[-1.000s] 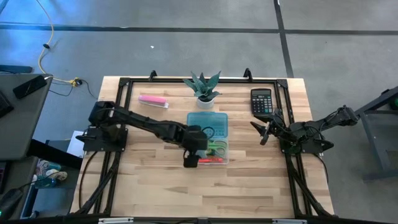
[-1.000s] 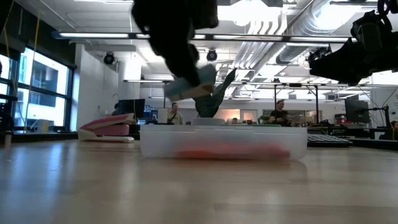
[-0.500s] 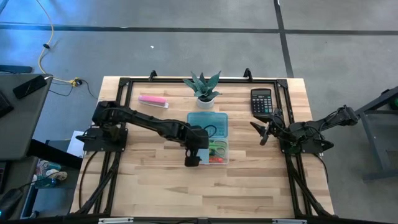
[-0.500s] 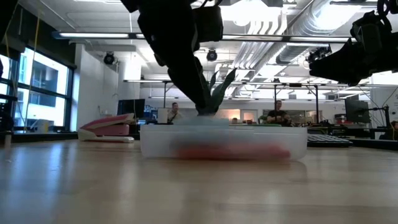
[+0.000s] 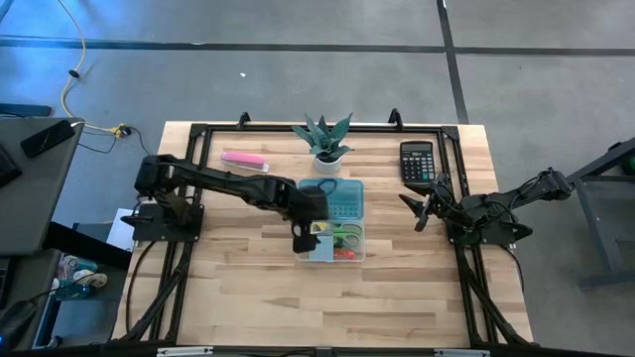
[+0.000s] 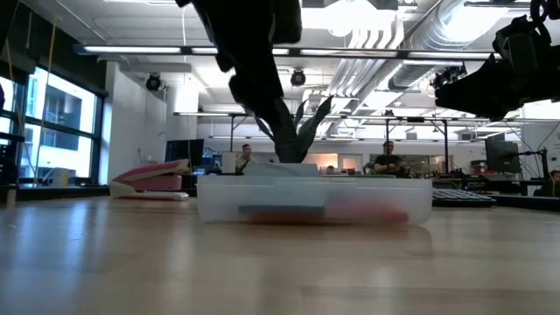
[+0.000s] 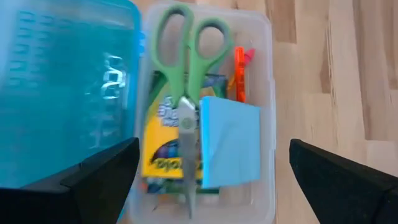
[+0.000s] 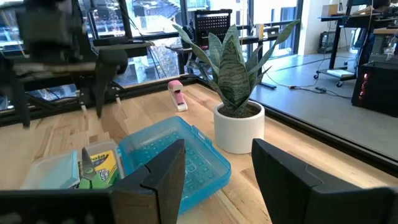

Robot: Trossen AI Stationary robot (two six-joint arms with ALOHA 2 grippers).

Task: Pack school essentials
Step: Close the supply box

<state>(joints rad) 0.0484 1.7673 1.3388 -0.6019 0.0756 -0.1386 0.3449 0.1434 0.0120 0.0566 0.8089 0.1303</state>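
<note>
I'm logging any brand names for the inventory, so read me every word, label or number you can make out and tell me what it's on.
Crayon box: printed lettering on its yellow front, too blurred to read.
Calculator: keys and display show, but too small to read.
Blue lid: raised marks only, no readable text.
Scissors, notepad: no text visible.
Nothing else carries readable writing.

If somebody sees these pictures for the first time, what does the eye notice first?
First, the clear box at the table's middle, holding green scissors on a yellow crayon box beside a blue notepad, with its blue lid open toward the plant. The left gripper hangs open above it. The right gripper waits near the calculator.
</note>
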